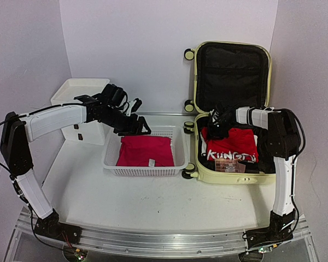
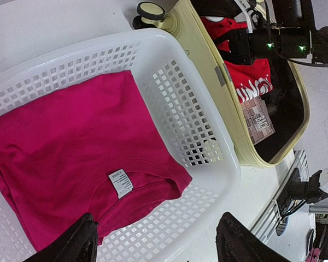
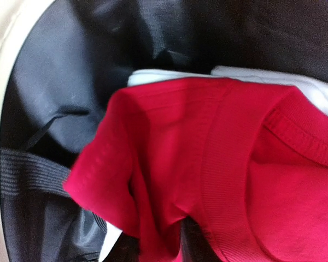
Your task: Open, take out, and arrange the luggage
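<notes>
luggage (image 1: 218, 178) lies open on the right of the tabletop (image 1: 153, 202), pale yellow shell flat, lid (image 1: 232, 73) standing upright by the back wall with its black lining facing out, wheels (image 1: 189, 54) on its left side. inside the lower half is a red t-shirt (image 1: 232, 143) with white lettering, and a small pinkish printed box (image 1: 230, 166) sits at its near edge. right pincer (image 1: 216, 126) is down inside the luggage at the far end of the red t-shirt; the right wrist view shows only the shirt collar and bunched cloth up close, something white (image 3: 169, 78) under it and a black elastic strap (image 3: 27, 172) on the lining, and dark fingertips at the bottom edge, slightly parted with red cloth between them. white perforated basket (image 1: 145, 172) sits just left of the luggage, nearly touching it, with a folded magenta t-shirt (image 1: 145, 150) lying in it, neck label (image 2: 121, 183) facing up. left pincer (image 1: 142, 129) hangs over the far left part of the basket, fingers (image 2: 79, 243) spread wide apart, holding nothing, clear of the shirt. white drawer box (image 1: 79, 90) stands at the back left, behind the left arm.
</notes>
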You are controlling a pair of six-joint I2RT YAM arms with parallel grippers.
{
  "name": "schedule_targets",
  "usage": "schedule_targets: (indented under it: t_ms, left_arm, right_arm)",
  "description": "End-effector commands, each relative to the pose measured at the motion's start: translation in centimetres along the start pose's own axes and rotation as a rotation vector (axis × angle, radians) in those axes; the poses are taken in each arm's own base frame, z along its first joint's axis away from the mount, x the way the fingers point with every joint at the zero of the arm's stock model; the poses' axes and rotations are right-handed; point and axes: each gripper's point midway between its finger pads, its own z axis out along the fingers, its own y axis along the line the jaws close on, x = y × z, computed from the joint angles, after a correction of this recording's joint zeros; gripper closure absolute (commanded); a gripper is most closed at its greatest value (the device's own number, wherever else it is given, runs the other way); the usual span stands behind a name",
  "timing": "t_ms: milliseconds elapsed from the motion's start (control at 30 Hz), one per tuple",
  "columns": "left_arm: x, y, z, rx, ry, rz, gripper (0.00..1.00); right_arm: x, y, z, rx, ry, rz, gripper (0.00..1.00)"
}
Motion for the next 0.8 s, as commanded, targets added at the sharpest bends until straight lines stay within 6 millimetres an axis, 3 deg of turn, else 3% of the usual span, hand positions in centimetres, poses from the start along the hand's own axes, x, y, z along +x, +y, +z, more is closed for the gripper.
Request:
schedule_targets:
  t_ms: [0, 200, 433, 767]
  left_arm:
    - [-2.5, -2.1, -1.7, 0.059, -0.083, 0.025, 0.26]
    - [-2.2, -2.1, -1.2, 0.071, -0.069, 0.01, 0.26]
    - [-2.1, -2.5, -0.7, 0.107, -0.064, -0.009, 0.26]
    - [-2.0, -3.0, -0.5, 0.146, -0.06, -0.026, 0.26]
  right_arm:
    - [-1.3, -0.5, -1.1, 0.008, -0.052, -0.001, 0.84]
    - [-2.5, 0.2, -3.9, -0.102, -0.085, 0.031, 1.0]
    - [-2.9, 0.8, -5.8, -0.295, -0.073, 0.089, 1.0]
    - [-2.8, 0.8, -5.6, -0.347, -0.066, 0.128, 1.0]
